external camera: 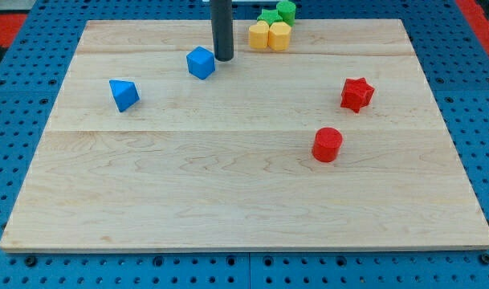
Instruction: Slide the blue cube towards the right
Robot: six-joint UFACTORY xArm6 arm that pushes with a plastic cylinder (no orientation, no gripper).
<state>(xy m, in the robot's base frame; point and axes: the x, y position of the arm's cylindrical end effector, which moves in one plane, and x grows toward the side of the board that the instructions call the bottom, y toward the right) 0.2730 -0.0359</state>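
The blue cube lies on the wooden board near the view's top, left of centre. My tip rests on the board just to the right of the blue cube, close to it; I cannot tell whether it touches. The dark rod rises straight out of the view's top.
A second blue block, wedge-like, lies at the left. Two yellow blocks and two green blocks cluster at the top edge, right of the rod. A red star-shaped block and a red cylinder lie at the right.
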